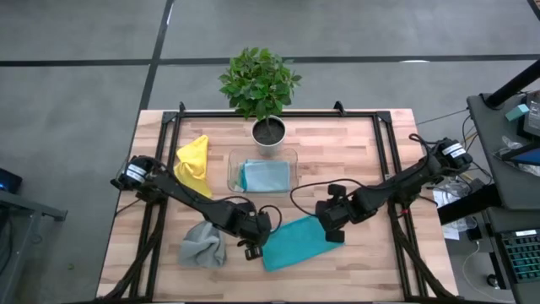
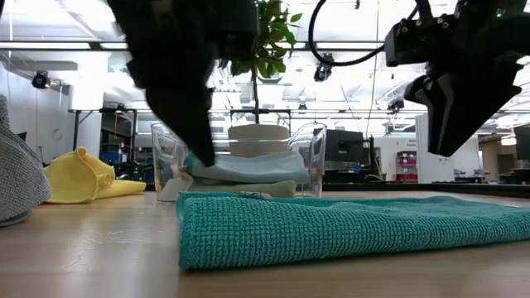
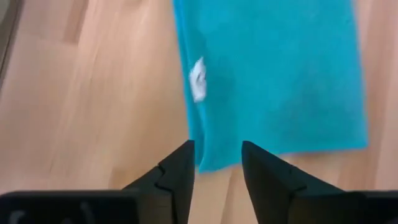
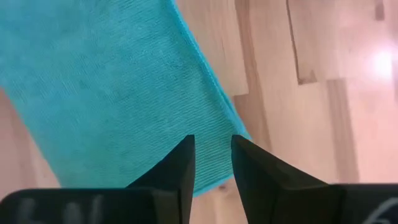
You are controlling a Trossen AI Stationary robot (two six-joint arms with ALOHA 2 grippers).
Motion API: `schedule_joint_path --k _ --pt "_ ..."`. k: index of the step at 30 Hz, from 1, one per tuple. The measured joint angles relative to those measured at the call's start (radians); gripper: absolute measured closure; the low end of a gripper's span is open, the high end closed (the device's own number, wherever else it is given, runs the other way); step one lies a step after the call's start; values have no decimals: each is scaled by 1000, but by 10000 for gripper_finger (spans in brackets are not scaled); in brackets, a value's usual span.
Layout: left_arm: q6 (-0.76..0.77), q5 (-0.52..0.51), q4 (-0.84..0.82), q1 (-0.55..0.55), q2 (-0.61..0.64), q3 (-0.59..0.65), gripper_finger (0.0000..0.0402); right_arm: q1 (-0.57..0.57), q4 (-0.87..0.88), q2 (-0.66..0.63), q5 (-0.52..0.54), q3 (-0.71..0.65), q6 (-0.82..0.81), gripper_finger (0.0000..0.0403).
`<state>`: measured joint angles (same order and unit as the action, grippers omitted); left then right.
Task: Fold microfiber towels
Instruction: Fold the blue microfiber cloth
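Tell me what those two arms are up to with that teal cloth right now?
Left gripper and right gripper open, one over each end of the teal towel. Towel flat on table, released. Nothing blocking.

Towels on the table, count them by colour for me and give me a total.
Yellow towel: 1
Grey towel: 1
Teal towel: 1
Light blue towel, folded in the clear tray: 1
A paler folded layer shows beneath the light blue towel in the low view; I cannot tell if it is a separate towel.
Total clearly seen: 4
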<state>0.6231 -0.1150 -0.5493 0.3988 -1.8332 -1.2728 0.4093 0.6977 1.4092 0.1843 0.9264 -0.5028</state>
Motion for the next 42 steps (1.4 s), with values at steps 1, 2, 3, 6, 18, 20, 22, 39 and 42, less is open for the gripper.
schedule_joint_path --k 1,2,3,6,18,20,22,39,42 --pt "0 0 28 0 0 0 284 5 -1 -1 1 -2 -34 308" --pt "-1 0 71 0 0 2 283 12 0 -2 1 -4 -67 308" --pt "-4 -1 122 2 0 4 283 19 -1 -4 0 -8 -96 307" --pt "-11 -2 239 7 -8 16 283 39 0 -15 1 -26 -180 295" --pt "26 -58 279 17 -81 26 283 86 -30 -166 -9 -201 -489 178" --pt "28 -58 282 20 -95 26 283 91 -92 -192 -27 -245 -534 160" --pt "34 -58 281 20 -108 26 283 93 -172 -211 -54 -293 -563 143" --pt "53 -55 279 22 -117 29 283 92 -719 -196 -140 -542 -612 102" --pt "53 -55 279 22 -117 29 283 92 -821 -194 -138 -576 -614 109"
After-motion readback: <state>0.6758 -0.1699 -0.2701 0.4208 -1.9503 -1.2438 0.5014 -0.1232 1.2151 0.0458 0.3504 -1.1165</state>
